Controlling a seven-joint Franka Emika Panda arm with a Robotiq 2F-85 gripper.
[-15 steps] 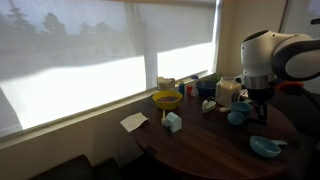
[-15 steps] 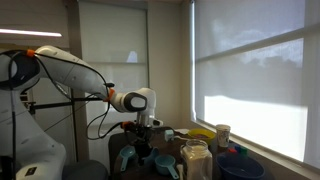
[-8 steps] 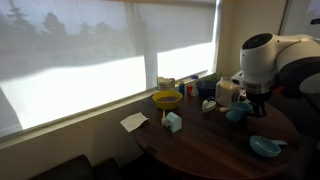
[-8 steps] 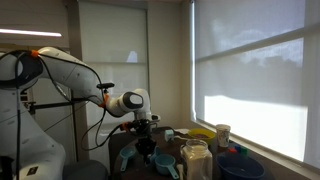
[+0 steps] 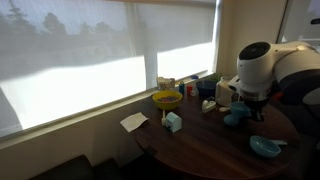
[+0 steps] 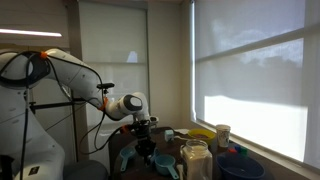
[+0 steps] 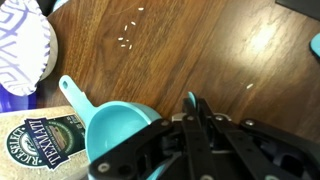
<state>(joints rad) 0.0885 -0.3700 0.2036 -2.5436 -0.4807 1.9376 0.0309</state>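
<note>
In the wrist view my gripper [image 7: 193,112] is shut, with a thin teal edge [image 7: 190,99] pinched between its fingers. That edge appears to belong to a small teal cup mostly hidden under the gripper, not to the larger one beside it, whose handle sticks out to the upper left. In an exterior view the gripper [image 5: 247,103] hangs over the round dark wood table [image 5: 200,145] with the teal cup [image 5: 234,117] right below it. In an exterior view the gripper [image 6: 143,138] points down above teal items [image 6: 133,156].
A yellow bowl [image 5: 167,99], a small teal box [image 5: 173,122], a white paper [image 5: 134,122], a white jug [image 5: 227,92] and a teal dish [image 5: 265,147] stand on the table. A patterned white bowl [image 7: 20,50] and a clear labelled jar of rice lie close by.
The arm has shifted a little toward the window side and tilted, with the teal cup moving along with it. The jaws have stayed shut.
</note>
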